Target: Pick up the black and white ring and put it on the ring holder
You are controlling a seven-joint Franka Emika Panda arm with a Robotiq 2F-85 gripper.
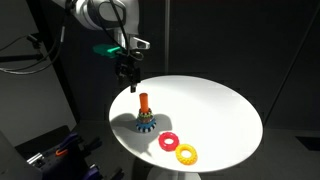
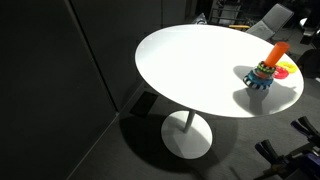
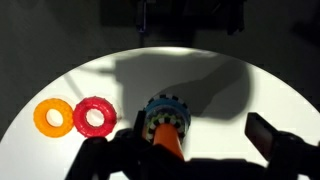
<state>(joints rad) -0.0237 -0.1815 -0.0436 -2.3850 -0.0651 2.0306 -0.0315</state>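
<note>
While we are working inward from the near edge of the white round table [image 1: 225,115], we are recording a yellow ring [image 1: 187,153] lying flat closest to the rim, with a red ring [image 1: 168,142] lying flat just beside it. Beyond them the ring holder [image 1: 145,118] is standing upright, its orange peg rising from a stack of colourful rings. The black and white ring is sitting in that stack, around the peg. Its checkered band is showing around the foot of the peg in the wrist view. Farther back the gripper [image 1: 127,80] is hanging above the tabletop, higher than the peg tip and apart from it. In the wrist view its fingers [image 3: 268,135] are standing spread wide, holding nothing, with the holder showing between them. Farthest off, the arm [image 1: 100,15] is reaching in against the dark background.
</note>
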